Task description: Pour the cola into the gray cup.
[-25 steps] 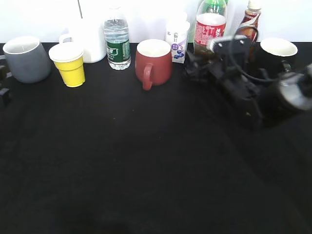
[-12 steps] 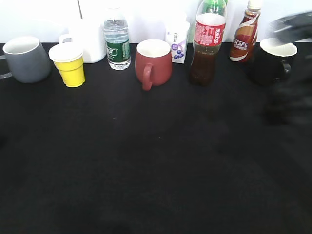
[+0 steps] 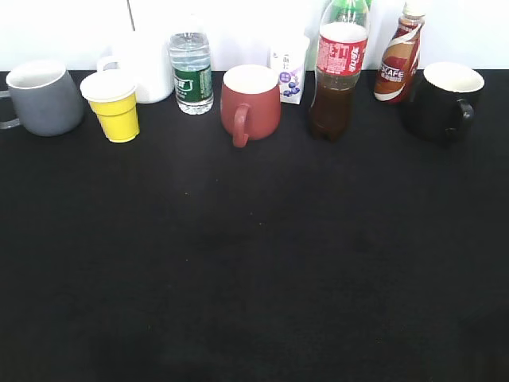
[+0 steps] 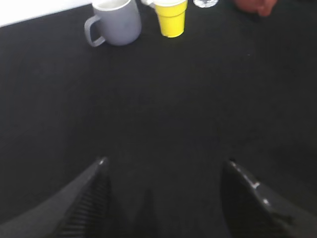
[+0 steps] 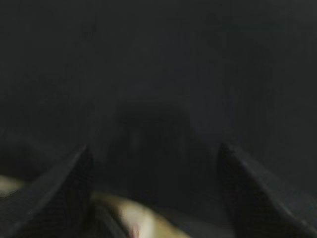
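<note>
The cola [image 3: 337, 76], a clear bottle of dark liquid with a red label, stands upright at the back right of the black table. The gray cup [image 3: 44, 97] stands at the far left back, handle to the left; it also shows in the left wrist view [image 4: 116, 22] at the top. Neither arm shows in the exterior view. My left gripper [image 4: 166, 163] is open and empty above bare black cloth, well short of the gray cup. My right gripper [image 5: 153, 151] is open and empty over dark, blurred cloth.
Along the back stand a yellow paper cup [image 3: 114, 104], a white mug [image 3: 143, 65], a water bottle [image 3: 191, 72], a red mug [image 3: 249, 102], a small carton [image 3: 288, 68], a brown-and-white coffee bottle [image 3: 400, 57], a black mug [image 3: 447, 101] and a green bottle behind the cola.
The right arm, which was by the cola and black mug a second ago, has drawn back out of the exterior view. The cola stands free.
</note>
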`<act>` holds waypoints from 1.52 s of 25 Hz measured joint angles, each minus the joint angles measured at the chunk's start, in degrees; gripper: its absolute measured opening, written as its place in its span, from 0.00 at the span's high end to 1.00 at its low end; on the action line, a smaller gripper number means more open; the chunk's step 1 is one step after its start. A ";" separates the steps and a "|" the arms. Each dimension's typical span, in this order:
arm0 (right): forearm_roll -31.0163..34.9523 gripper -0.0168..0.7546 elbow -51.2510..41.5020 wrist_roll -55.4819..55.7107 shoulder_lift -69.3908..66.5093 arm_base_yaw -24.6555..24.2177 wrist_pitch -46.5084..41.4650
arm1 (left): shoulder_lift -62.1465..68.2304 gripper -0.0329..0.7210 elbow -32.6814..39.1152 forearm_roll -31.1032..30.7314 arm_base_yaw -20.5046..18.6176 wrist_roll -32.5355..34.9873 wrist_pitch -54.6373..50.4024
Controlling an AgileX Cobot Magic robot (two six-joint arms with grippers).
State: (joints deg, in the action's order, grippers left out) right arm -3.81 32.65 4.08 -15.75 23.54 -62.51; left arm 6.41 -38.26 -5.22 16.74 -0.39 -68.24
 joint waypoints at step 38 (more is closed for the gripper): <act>1.49 0.22 -3.73 -0.06 16.24 -23.02 2.81 | -6.82 0.65 8.73 2.25 -15.32 -0.36 7.51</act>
State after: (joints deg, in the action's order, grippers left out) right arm -2.32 28.92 4.02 0.49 0.52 -59.70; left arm -0.42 -29.53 -2.97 1.42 -0.75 -60.73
